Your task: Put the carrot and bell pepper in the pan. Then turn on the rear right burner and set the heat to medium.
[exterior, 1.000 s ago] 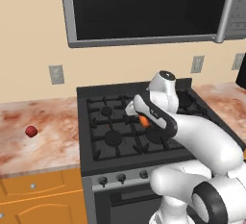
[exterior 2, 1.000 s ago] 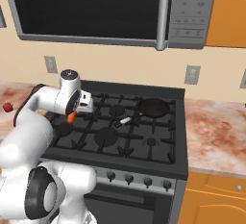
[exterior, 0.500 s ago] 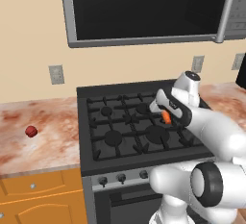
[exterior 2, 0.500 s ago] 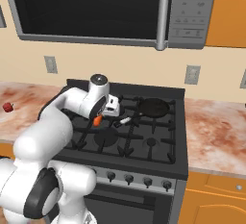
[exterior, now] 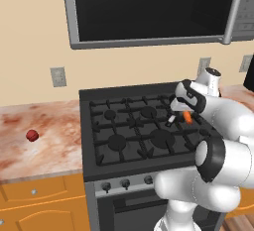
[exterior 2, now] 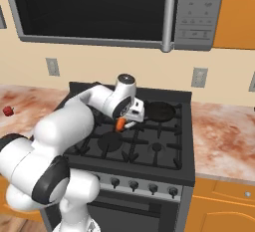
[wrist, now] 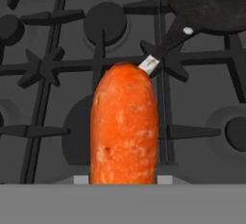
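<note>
My gripper (exterior 2: pixel 121 122) is shut on the carrot (exterior 2: pixel 120 124), a short orange stick that hangs just above the stove grates. In the hand view the carrot (wrist: pixel 124 127) stands upright in the middle and hides the fingertips. The black pan (exterior 2: pixel 159 110) sits on the stove's rear right grate and covers the rear right burner. Its pale handle (wrist: pixel 153 63) points toward the carrot's tip, and the pan's bowl (wrist: pixel 211 2) lies beyond it. From the left base view the carrot (exterior: pixel 187 117) shows beside my white hand. The bell pepper (exterior: pixel 32 135), a dark red lump, lies far left on the counter (exterior 2: pixel 8 110).
Black cast-iron grates (exterior: pixel 130 128) cover the stove top, with round burner caps (wrist: pixel 105 23) between the bars. A row of knobs (exterior 2: pixel 143 187) runs along the stove front. A microwave (exterior 2: pixel 99 7) hangs above. Marbled counter (exterior 2: pixel 224 131) lies on both sides of the stove.
My arm has swung rightward across the stove with the carrot still gripped, from the left burners to just short of the pan's handle. The bell pepper has stayed where it was.
</note>
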